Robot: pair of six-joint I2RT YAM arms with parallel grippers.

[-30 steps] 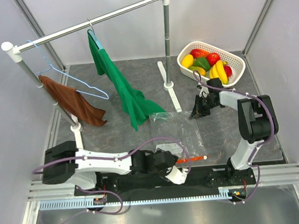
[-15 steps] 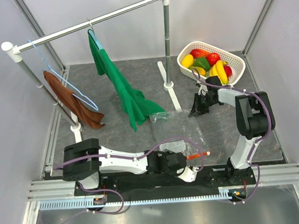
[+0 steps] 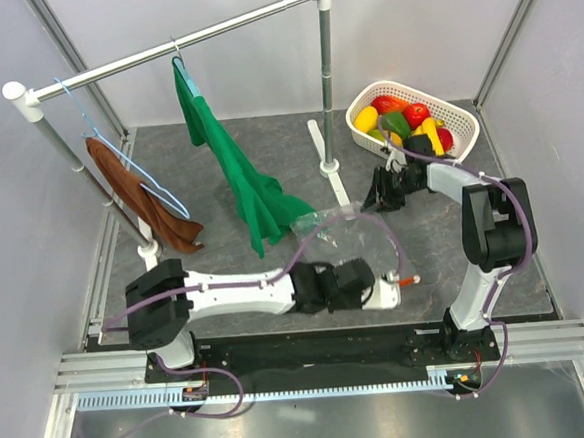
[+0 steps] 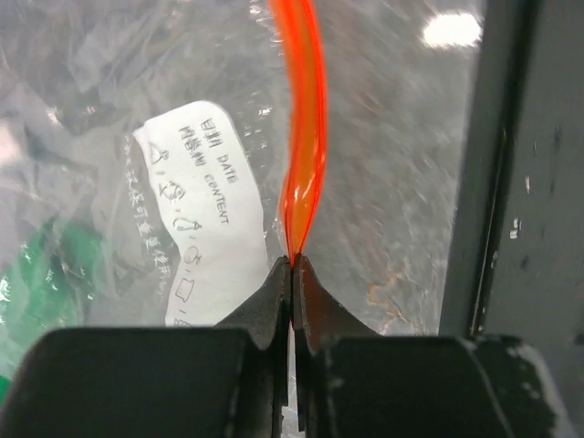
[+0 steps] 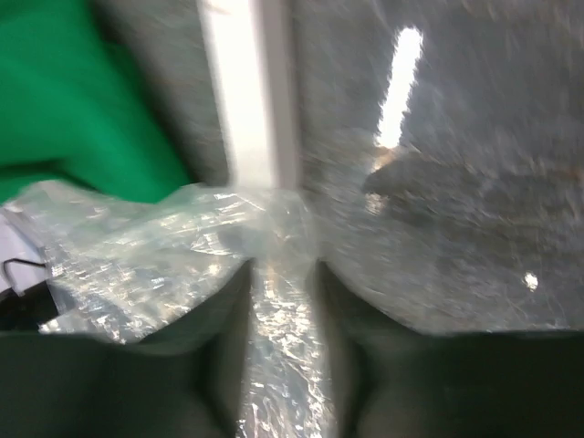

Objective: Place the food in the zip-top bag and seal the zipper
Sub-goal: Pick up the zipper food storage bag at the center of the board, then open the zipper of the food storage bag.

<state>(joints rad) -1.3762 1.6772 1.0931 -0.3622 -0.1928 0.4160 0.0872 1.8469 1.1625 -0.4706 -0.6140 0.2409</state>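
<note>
The clear zip-top bag (image 3: pixel 359 242) lies crumpled between both arms, its white label (image 4: pixel 205 210) facing up. My left gripper (image 3: pixel 387 292) (image 4: pixel 292 263) is shut on the orange-red zipper (image 4: pixel 301 137) at the bag's near edge; the strip's end (image 3: pixel 407 282) pokes out to the right. My right gripper (image 3: pixel 383 197) (image 5: pixel 283 266) sits at the bag's far corner with its jaws apart, and loose bag film (image 5: pixel 274 301) lies in the gap. The food (image 3: pixel 406 123) is all in the white mesh basket (image 3: pixel 460 117): yellow bananas (image 3: pixel 433 135), a green pepper, red pieces and a lemon (image 3: pixel 365 120).
A clothes rack spans the back, with a green cloth (image 3: pixel 244 177) (image 5: pixel 82 91) draping down to the bag and a brown cloth (image 3: pixel 135 195) on a blue hanger. The rack's white foot (image 3: pixel 331 181) (image 5: pixel 246 91) lies just left of my right gripper.
My left gripper slid right along the bag's near edge and shut on the zipper. My right gripper opened and shifted slightly toward the basket. The bag has risen and bunched.
</note>
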